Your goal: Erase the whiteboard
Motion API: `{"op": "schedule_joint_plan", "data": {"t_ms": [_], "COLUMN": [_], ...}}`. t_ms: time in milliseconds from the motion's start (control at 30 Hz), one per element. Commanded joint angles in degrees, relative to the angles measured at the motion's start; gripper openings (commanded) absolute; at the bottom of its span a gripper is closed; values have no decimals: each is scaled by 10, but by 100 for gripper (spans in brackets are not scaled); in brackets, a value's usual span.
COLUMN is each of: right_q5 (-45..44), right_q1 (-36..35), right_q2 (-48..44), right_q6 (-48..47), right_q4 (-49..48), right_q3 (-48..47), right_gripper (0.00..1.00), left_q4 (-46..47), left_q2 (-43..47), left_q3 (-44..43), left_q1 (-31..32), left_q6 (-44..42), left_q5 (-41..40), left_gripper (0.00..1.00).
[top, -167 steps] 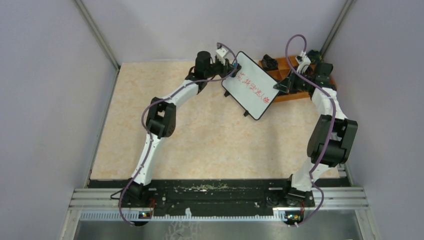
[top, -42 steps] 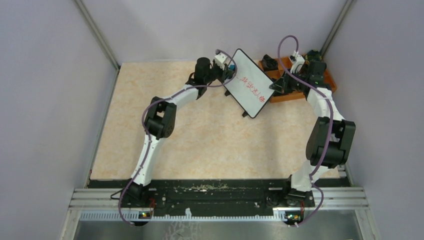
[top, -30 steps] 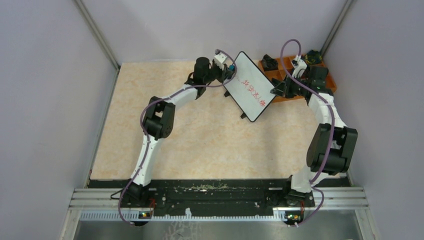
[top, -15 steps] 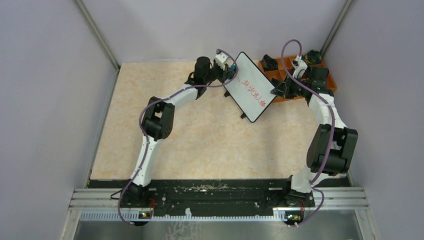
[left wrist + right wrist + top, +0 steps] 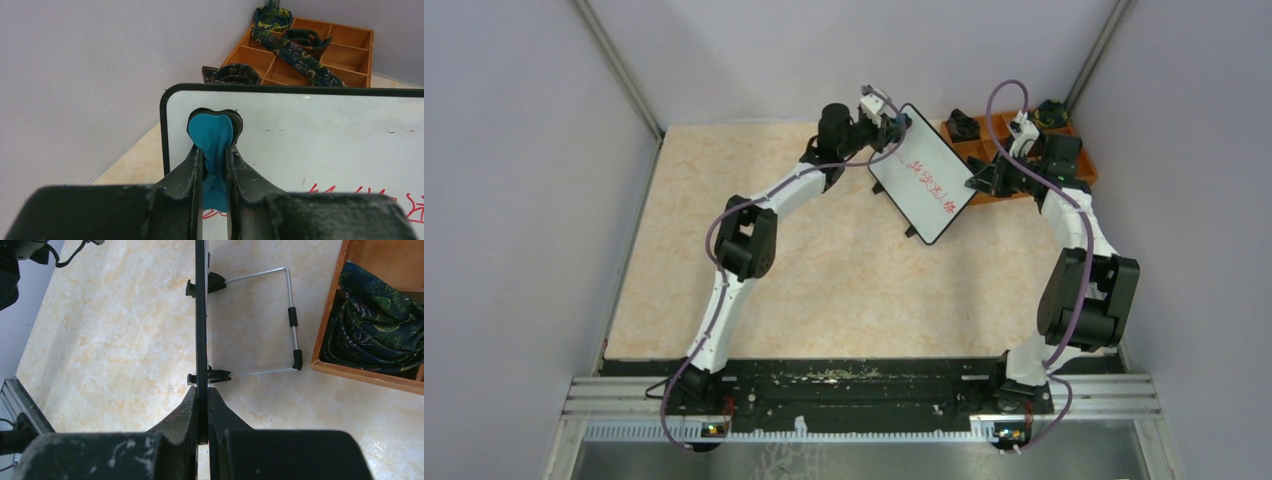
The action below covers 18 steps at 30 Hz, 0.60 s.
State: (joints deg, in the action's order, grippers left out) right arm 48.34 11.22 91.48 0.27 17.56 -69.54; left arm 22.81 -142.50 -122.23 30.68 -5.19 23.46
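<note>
Beige marbled surface (image 5: pixel 824 260) carried two things: whiteboard (image 5: pixel 924 175), upper centre, standing on its black feet (image 5: pixel 215 282) and wire stand (image 5: pixel 291 315); orange compartment tray (image 5: pixel 360 375) just beside it, upper right.

Left arm (image 5: pixel 784 190) and right arm (image 5: pixel 1074 215): slender white tubular links joined by bulky black joint housings, each rising from a black base (image 5: pixel 689 392). A loose purple cable (image 5: pixel 708 236) runs along each arm from base to wrist. Left gripper (image 5: pixel 214 149) and right gripper (image 5: pixel 201 390): matte black tapering fingers (image 5: pixel 182 175) with scuffed, grey-flecked surfaces.
</note>
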Motion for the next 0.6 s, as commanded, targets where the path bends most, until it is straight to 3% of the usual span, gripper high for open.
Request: {"op": "schedule_joint_plan", "data": {"t_ms": [0,567], "right_q5": [21,24], "right_q1": [-9,-11], "right_q2": [-13,-8], "right_q6": [-2,-3], "right_q4": [5,3], "right_q3": [13,14], "right_gripper": [0,0], "left_q4": [18,-23], "left_q2": [-33,-44], "left_q3": [-21,-12], "left_q1": [4,12], "left_q6": [37,-9], "left_q5": [16,-15], "left_gripper": [7,7]}}
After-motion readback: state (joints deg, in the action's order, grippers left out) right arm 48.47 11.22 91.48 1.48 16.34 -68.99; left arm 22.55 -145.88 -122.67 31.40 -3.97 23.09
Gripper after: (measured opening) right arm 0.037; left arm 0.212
